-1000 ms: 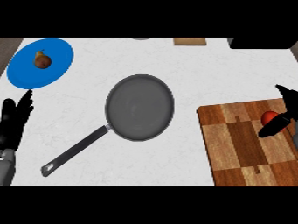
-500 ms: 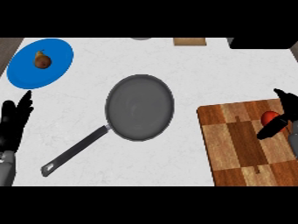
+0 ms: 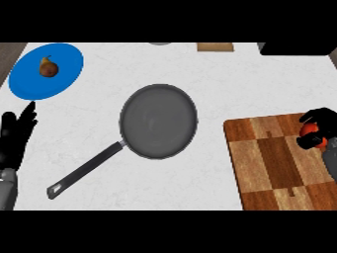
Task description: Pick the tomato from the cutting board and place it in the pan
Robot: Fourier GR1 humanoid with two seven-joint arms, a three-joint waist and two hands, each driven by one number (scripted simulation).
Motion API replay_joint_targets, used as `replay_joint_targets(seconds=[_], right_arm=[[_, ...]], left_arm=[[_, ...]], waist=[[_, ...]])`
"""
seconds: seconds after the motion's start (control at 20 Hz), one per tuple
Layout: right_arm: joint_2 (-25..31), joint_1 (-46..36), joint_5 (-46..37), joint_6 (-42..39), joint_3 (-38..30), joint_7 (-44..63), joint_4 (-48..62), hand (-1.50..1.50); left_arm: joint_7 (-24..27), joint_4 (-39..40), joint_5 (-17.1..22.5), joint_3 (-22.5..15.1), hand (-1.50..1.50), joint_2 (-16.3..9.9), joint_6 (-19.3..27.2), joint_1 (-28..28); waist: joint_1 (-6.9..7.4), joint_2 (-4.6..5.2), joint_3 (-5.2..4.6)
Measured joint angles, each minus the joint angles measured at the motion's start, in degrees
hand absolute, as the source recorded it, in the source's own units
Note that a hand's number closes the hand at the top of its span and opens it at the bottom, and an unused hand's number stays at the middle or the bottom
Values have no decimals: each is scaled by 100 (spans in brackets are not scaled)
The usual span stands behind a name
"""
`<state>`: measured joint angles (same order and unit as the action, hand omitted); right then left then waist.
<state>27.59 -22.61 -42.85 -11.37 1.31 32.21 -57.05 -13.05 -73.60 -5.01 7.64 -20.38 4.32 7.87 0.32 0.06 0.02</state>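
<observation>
- One view only — from the robot's head, looking steeply down on the counter.
- It takes in the width of the counter, from the blue plate at upper left to the cutting board at lower right, the pan near the middle.
- Both forearms enter from the lower edge — left hand at left, right hand at right.
- No second view shares the scene.
</observation>
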Motion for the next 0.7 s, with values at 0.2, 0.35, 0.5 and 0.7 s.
replay_joint_targets(seconds=[0.2,0.35,0.5,0.7], right_arm=[[134,40,-261,70,-21,-236,23,150],[102,80,-393,105,-81,-270,-57,150],[-327,717,-533,201,273,130,-1031,150],[-1035,1613,-1027,539,1131,608,-2218,150]], left_arm=[[-20,-61,-35,82,0,7,-43,-21],[-53,-90,-47,164,0,-8,-129,-21],[-34,-126,-77,192,0,20,-86,-140],[-38,-96,-58,266,0,1,-66,-233]], waist=[[-12,-4,-2],[-16,-6,-1],[-104,-42,-10],[-280,-144,-74]])
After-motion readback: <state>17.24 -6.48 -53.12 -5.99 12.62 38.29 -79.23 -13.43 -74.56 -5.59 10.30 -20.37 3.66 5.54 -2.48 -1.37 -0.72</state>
